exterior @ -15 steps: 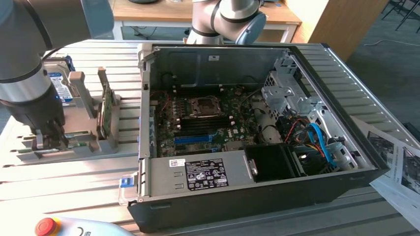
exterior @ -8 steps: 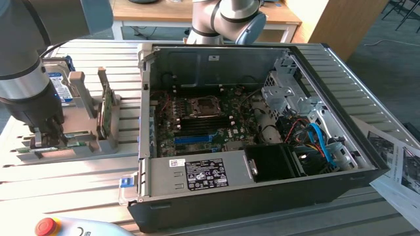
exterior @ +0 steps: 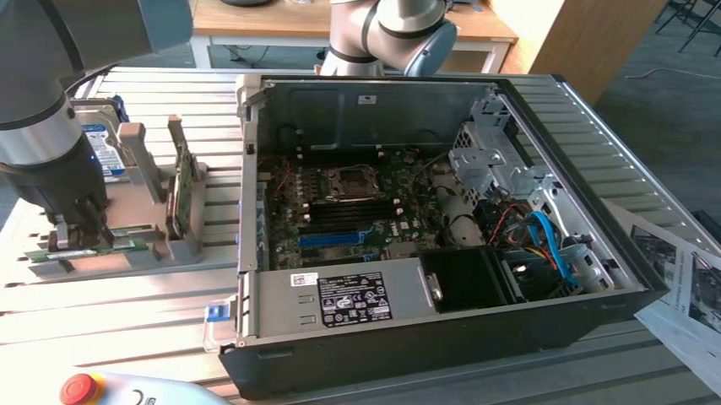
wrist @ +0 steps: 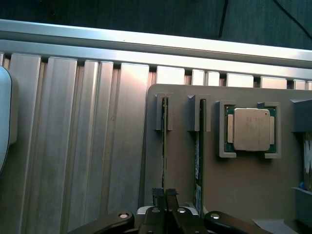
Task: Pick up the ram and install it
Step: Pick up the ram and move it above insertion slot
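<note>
beside the computer case point(exterior: 451, 346), the arm point(exterior: 46, 101) hides part of the hard drive point(exterior: 110, 154). the gripper point(wrist: 164, 193) pinches the ram stick point(wrist: 165, 146), covering its middle. near the case, a red button point(exterior: 81, 388) is cut off by the edge; the case's label point(exterior: 351, 299) is too small to read.

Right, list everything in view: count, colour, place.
table: one, silver, ribbed
holder: one, grey, on the table
processor: one, silver on green, holder pocket
ram: one, green, holder slot farther from the processor
second ram: one, green, neighbouring slot
hard drive: one, silver, blue-white label, in the holder
expansion card: one, green, upright in the holder
computer case: one, black, open, mid-table
emergency stop: one, red button, exterior view's left
papers: at least two, white, exterior view's right
arm: one, grey, over the holder
end effector: one, black, shut on the ram
</note>
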### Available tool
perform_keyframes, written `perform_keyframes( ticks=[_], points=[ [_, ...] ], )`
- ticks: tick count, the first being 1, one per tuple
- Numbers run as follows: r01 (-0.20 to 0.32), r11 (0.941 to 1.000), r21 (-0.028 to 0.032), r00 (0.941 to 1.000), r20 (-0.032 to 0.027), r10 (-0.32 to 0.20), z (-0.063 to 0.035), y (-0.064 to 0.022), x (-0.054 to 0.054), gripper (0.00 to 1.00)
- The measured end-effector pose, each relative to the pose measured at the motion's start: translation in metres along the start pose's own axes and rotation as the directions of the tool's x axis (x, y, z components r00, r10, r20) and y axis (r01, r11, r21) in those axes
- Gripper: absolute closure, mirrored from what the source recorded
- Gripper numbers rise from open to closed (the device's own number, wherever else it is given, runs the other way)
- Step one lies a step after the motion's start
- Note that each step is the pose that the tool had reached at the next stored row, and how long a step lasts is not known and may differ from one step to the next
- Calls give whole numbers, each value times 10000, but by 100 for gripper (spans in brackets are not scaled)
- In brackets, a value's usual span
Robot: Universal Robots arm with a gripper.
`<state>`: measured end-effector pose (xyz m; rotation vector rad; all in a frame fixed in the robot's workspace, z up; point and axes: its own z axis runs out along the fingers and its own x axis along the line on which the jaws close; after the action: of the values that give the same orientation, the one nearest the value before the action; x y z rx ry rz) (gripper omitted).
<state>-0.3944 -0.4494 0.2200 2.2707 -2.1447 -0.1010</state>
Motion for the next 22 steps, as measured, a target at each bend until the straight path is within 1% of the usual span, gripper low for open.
perform_keyframes(
  ticks=[8,22],
  points=[
    [0,10000,0,10000,-1,0,-84,5,-3,88],
    [0,10000,0,10000,0,0,-306,17,-11,88]
  ],
)
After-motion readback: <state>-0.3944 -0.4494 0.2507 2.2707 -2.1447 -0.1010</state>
